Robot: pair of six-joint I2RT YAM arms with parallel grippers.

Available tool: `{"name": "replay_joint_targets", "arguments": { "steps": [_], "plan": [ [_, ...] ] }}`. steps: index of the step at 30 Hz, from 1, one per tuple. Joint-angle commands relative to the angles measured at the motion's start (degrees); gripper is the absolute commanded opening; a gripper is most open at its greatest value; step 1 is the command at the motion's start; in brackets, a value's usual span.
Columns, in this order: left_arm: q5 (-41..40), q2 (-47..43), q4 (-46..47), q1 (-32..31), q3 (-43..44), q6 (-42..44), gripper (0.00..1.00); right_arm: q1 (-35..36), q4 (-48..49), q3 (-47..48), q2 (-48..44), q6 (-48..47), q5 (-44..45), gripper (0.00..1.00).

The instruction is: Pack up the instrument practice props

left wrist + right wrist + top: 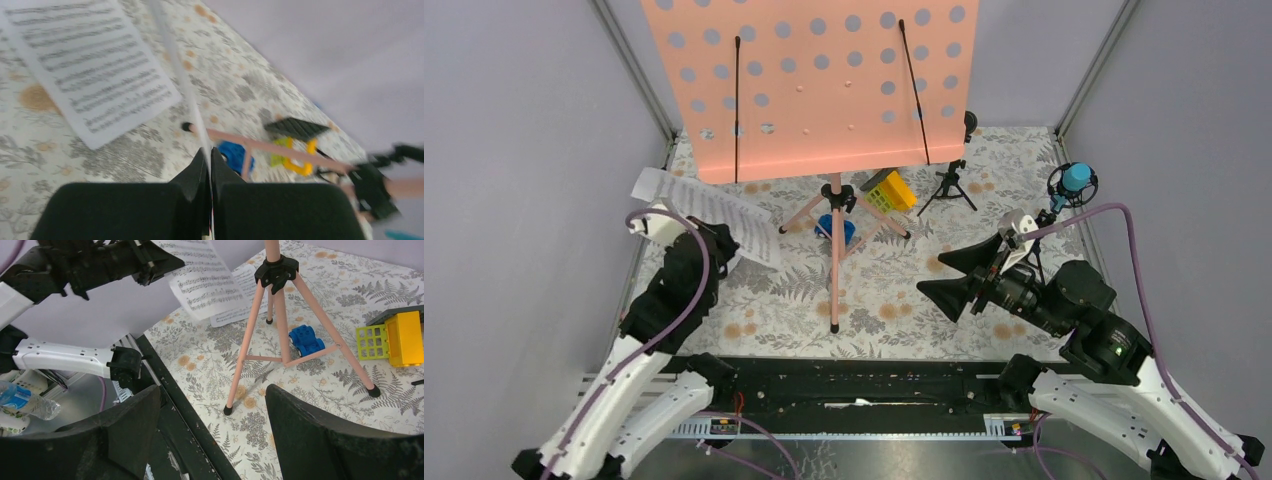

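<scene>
The left pincer (210, 152) pinches a raised sheet-music page (202, 282); the right pincer (212, 395) gapes empty, facing the pink music stand (275, 271).

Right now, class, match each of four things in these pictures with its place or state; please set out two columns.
1 left tool
2 right tool
3 blue toy car
4 blue mic

A open, empty
B between the pink stand's legs
C on the robot's far right
D shut on a sheet-music page

Pairs: 1-D, 2-A, 3-B, 4-C
</scene>
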Motion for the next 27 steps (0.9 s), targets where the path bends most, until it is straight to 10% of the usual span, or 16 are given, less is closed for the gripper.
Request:
{"name": "replay_joint_targets", "arguments": {
  "steps": [1, 10, 17, 27],
  "plan": [
    [22.09, 3.23, 8.14, 19.04, -2.4, 4.41, 0.0, 0.22, 0.28, 0.66, -0.09, 0.92, -0.06, 0.83],
    [59.99, 17.83, 22.25, 55.55, -2.36, 0.48, 0.0, 0.22, -2.97, 0.53, -2.67, 1.77, 0.49, 0.83],
    [74.14, 31.06, 38.42, 56.9, 3.89, -3.37, 0.0, 0.2, -5.43, 1.29, -3.14, 0.09, 2.77, 0.84],
    [65.31, 35.32, 30.64, 58.85, 5.17, 1.57, 0.0, 0.18, -5.48, 1.38, 0.34, -0.8, 3.08, 0.84]
  ]
}}
